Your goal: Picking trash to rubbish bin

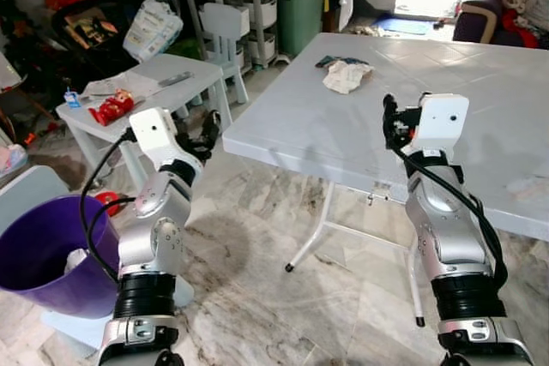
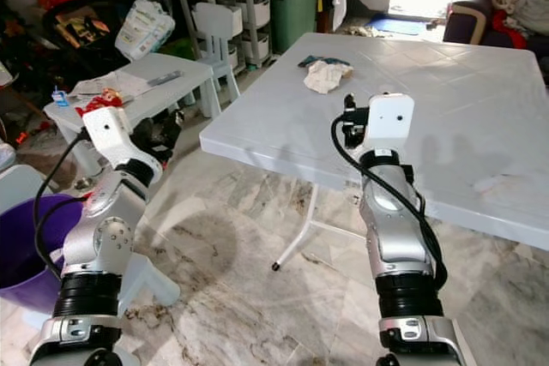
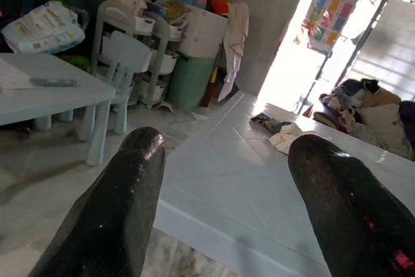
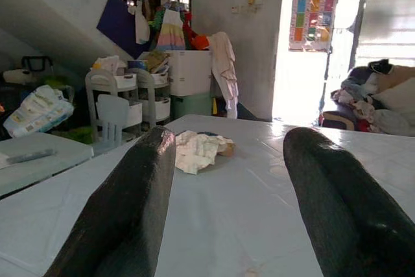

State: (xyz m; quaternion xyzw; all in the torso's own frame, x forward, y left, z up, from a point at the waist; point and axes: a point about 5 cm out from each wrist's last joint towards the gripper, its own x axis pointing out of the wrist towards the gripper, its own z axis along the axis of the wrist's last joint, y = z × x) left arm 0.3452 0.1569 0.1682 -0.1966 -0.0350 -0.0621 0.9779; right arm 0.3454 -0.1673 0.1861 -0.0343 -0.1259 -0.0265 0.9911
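1. The purple bin (image 1: pixel 39 250) is cut off by the frame edge, its inside mostly hidden.
2. Something dark is tucked under the crumpled paper (image 1: pixel 346 75), too small to make out.

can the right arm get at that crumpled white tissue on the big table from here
Probably yes. The right claw is open, raised over the large white plastic table and aimed at the crumpled white tissue; bare tabletop lies between them. It looks far off, so a long stretch or a step closer may be needed.
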